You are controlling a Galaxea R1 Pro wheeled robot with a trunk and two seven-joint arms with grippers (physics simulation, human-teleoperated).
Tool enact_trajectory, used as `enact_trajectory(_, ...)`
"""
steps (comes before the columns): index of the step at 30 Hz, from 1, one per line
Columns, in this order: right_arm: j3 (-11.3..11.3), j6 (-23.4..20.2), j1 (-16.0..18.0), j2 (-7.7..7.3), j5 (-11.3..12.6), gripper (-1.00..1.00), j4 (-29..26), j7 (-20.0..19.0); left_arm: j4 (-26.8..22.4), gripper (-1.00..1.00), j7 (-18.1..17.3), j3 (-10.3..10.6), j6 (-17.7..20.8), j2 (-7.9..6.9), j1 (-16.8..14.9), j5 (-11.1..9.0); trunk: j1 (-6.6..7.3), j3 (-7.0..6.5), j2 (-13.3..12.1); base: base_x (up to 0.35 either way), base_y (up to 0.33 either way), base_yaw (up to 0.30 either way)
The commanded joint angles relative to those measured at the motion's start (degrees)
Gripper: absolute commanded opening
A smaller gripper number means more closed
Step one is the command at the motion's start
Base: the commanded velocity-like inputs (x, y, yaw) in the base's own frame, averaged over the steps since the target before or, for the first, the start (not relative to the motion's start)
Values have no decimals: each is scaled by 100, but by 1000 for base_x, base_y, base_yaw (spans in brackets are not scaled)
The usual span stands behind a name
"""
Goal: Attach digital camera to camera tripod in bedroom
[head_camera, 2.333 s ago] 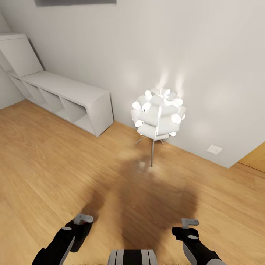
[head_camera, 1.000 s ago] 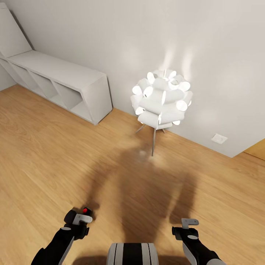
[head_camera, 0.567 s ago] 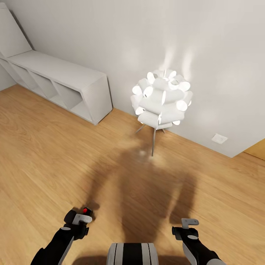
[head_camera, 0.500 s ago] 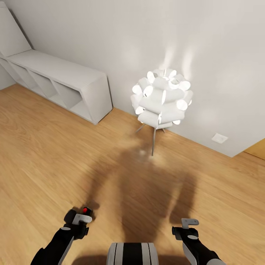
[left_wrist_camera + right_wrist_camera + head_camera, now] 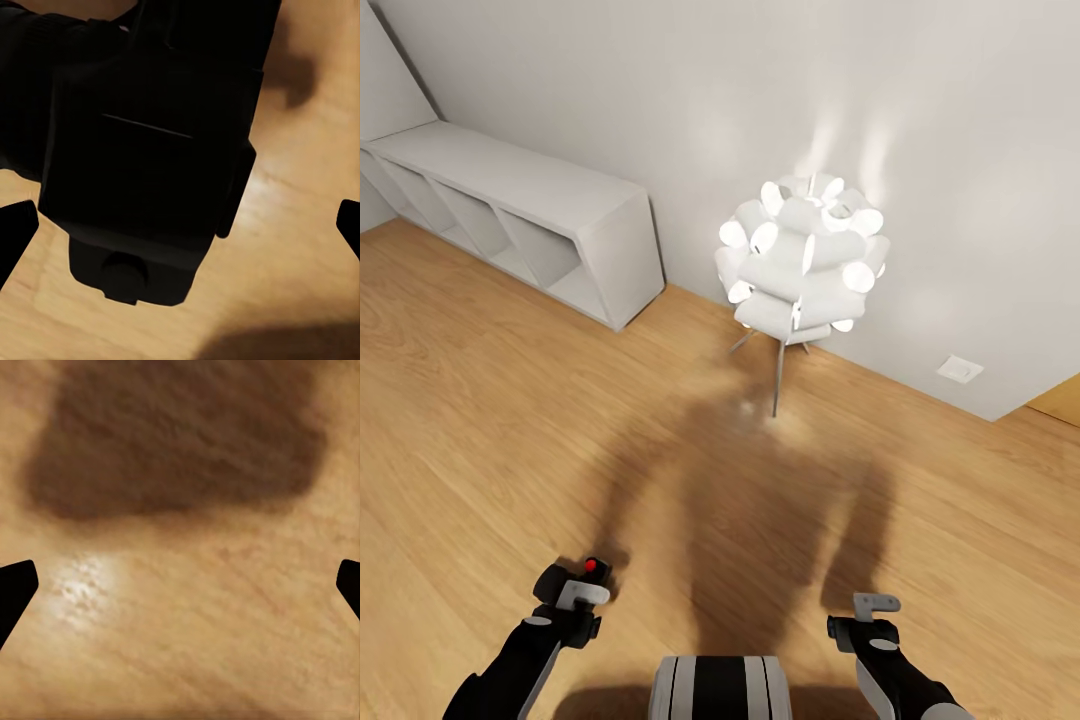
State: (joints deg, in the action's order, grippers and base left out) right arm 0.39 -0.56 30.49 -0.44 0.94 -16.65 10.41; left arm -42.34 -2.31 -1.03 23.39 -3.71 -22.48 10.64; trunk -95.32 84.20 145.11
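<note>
Wood floor [image 5: 195,607] beneath digital camera [image 5: 142,172]

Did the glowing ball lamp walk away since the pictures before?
No. The lamp stands by the same wall, beside the white shelf and near the wall plate. The whole picture slid together, so the robot's head camera moved, not the lamp.

Wood floor [image 5: 480,400], white shelf [image 5: 520,215], lit lamp [image 5: 800,260]

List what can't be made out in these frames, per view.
- Head view: digital camera mostly hidden by the left gripper; only its red button and bits of its black body show.
- Left wrist view: camera is a dark mass; grip contact cannot be told.
- Head view: cubby shelf cut off at the edge.
- Right wrist view: right gripper fingertips cut off at the edges, wood floor between.
</note>
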Motion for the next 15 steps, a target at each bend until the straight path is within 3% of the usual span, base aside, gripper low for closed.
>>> enact_trajectory(1, 5, -6, 1, 0, 11, 100, -4, 14, -12, 100, -24, -11, 25, 2, -1, 53, 1, 3, 1, 0, 0, 0)
enact_trajectory(15, 5, -6, 1, 0, 4, 100, 2, 15, -33, 100, -6, -15, -23, -23, 4, 68, 1, 3, 1, 0, 0, 0)
